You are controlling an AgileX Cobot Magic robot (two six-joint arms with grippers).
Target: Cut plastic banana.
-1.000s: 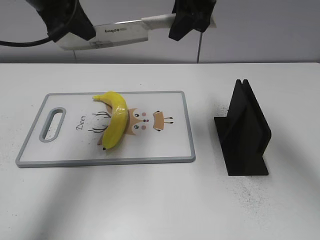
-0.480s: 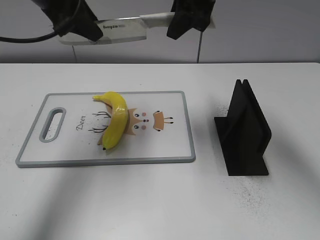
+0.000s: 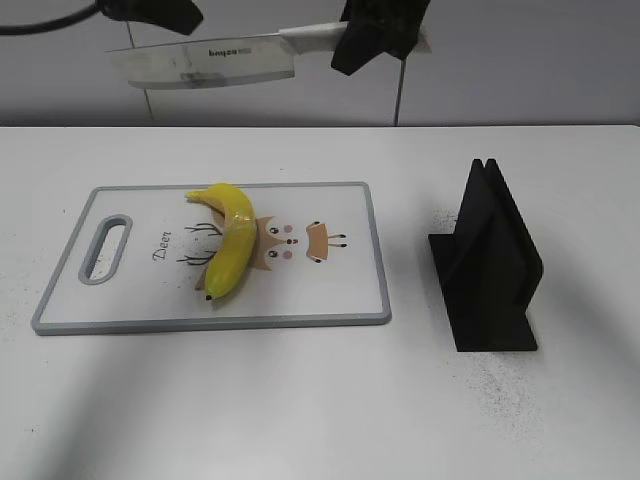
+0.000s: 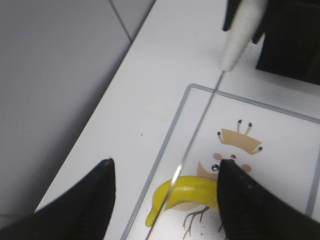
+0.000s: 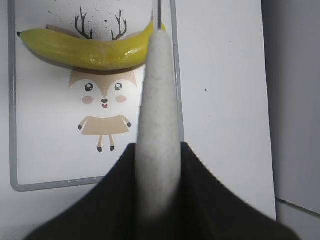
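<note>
The plastic banana [image 3: 232, 250] lies on the white cutting board [image 3: 340, 290], stem toward the back. It also shows in the left wrist view [image 4: 192, 192] and the right wrist view [image 5: 95, 50]. My right gripper [image 3: 375, 40] is shut on the white handle [image 5: 159, 125] of a knife, held high above the board's back edge. The blade [image 3: 205, 62] points left. My left gripper [image 3: 155, 10] is at the top left, mostly out of frame. In its wrist view the left gripper [image 4: 167, 165] is open, and the blade's edge [image 4: 200, 125] runs between the fingers without touching them.
A black knife stand [image 3: 490, 265] stands on the white table [image 3: 320, 400] to the right of the board. The board has a handle slot [image 3: 105, 250] at its left end. A grey wall rises behind the table.
My left gripper has moved up and away from the blade's left end, almost out of the exterior view. The knife has stayed in my right gripper. The banana has not moved.
</note>
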